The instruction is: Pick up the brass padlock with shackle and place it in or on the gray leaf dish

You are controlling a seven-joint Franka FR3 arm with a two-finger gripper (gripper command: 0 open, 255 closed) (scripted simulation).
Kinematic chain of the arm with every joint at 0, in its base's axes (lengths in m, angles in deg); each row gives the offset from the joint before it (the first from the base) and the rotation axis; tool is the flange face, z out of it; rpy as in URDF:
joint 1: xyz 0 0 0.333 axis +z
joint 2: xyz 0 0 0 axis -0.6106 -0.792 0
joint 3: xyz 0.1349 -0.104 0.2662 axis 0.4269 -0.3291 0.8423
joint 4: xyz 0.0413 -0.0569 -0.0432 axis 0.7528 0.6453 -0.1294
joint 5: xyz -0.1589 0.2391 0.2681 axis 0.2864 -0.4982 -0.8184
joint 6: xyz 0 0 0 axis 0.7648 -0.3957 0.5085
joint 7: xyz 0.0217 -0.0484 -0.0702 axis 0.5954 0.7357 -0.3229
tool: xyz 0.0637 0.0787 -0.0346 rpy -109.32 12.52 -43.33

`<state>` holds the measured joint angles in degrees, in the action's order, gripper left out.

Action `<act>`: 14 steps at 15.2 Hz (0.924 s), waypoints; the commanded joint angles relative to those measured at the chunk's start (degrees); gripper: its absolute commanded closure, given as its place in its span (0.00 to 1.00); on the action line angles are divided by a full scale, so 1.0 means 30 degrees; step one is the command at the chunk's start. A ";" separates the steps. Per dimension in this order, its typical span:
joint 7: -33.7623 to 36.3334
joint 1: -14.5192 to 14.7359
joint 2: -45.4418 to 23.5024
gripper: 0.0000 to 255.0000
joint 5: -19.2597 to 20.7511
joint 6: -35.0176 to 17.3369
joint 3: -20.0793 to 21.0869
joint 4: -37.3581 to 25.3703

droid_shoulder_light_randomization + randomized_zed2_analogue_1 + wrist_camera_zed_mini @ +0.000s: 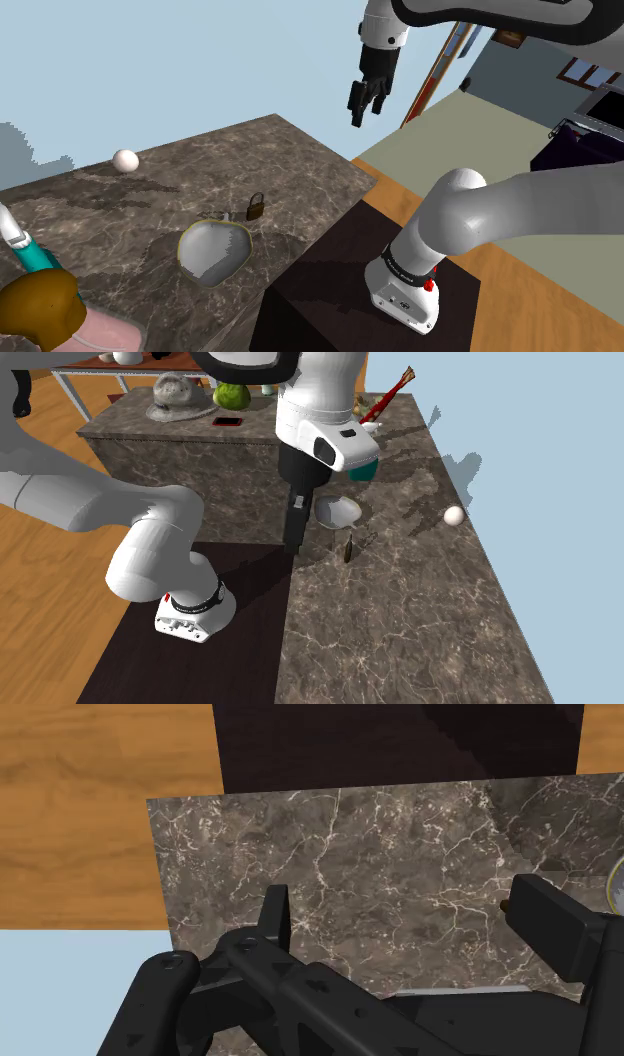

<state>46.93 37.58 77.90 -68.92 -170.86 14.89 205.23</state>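
Here, brass padlock (256, 208), dark arched shackle, upright, beside grey leaf dish (213, 252).

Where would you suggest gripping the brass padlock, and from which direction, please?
Grip the padlock across its flat body, just below the shackle, coming from above. It stands upright beside the leaf dish, thin edge-on in the second exterior view, so the open gripper likely spans its narrow thickness.

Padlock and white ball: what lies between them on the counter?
The stretch is bare: in the shoulder view, plain marble counter runs from the padlock to the white ball.
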 commanded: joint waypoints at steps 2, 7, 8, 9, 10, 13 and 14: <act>0.0210 0.0109 -0.0343 0.00 -0.0225 -0.0535 0.0142 0.0256; 0.1170 0.0668 -0.2422 0.00 -0.1298 -0.3284 0.0876 0.1200; 0.1346 0.0781 -0.2908 0.00 -0.1500 -0.3843 0.1026 0.1318; 0.1517 0.0897 -0.3417 0.00 -0.1696 -0.4402 0.1175 0.1413; 0.1683 0.1012 -0.3946 0.00 -0.1886 -0.4961 0.1325 0.1483; 0.2153 0.1353 -0.5655 0.00 -0.2420 -0.6622 0.1772 0.1545; 0.2301 0.1463 -0.6260 0.00 -0.2585 -0.7166 0.1922 0.1515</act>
<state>53.46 41.73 61.53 -76.25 -190.40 20.27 210.21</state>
